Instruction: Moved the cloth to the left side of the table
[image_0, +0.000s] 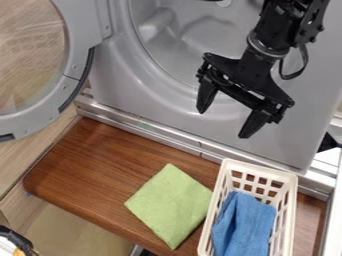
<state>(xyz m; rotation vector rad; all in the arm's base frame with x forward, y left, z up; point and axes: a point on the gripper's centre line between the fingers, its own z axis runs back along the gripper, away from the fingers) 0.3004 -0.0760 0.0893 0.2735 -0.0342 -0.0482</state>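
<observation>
Gripper (223, 123) hangs empty, spread wide, while green cloth (170, 202) lies beside the basket (262, 170).

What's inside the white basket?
A blue cloth, bunched up, lies in the white basket. Whatever is beneath the cloth is covered.
</observation>
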